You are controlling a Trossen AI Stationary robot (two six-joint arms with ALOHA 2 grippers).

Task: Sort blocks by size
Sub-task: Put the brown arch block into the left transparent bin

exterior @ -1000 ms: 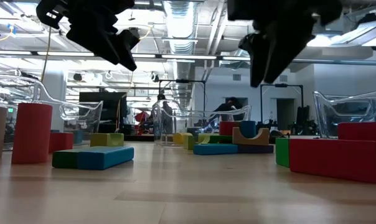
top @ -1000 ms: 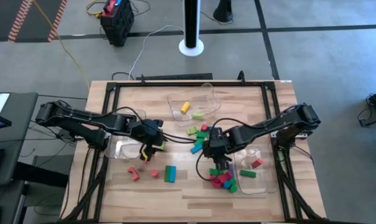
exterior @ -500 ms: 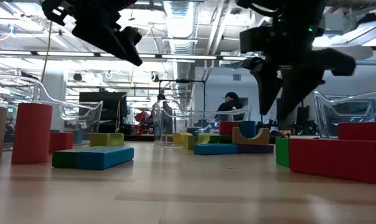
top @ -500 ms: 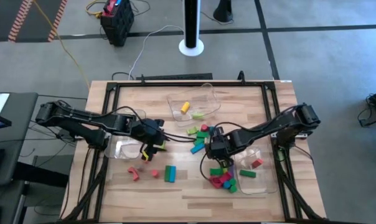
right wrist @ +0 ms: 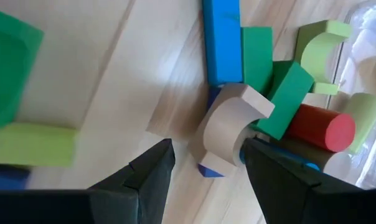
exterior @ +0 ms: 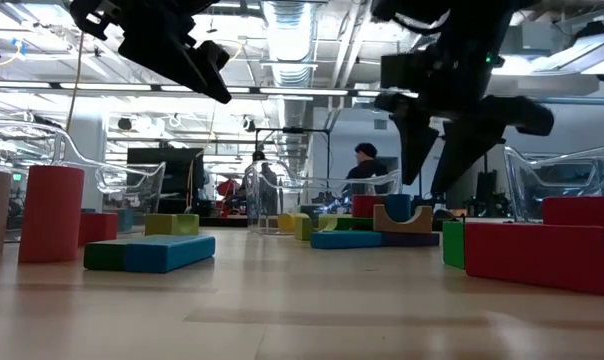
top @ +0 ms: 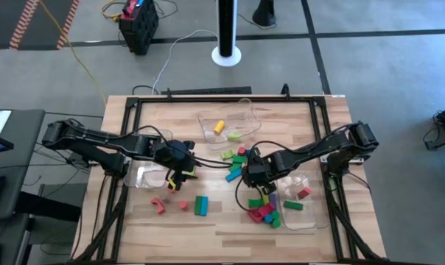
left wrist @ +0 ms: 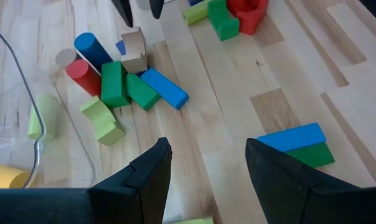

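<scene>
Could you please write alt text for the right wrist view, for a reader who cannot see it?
The right gripper hangs open over the pale wooden table, its two dark fingers straddling a beige arch block. Beyond it, a long blue bar, green blocks and a red cylinder are clustered together.

clear bins [top: 241, 110], wooden table [top: 222, 224] — person [exterior: 365, 165]

From my seat the light is even and bright, coming from ceiling strip lights [exterior: 287, 25] that glare in the low view. The pale wooden table [top: 222, 221] shows only soft shadows. Both arms there are dark silhouettes, and the near tabletop is blurred.
</scene>
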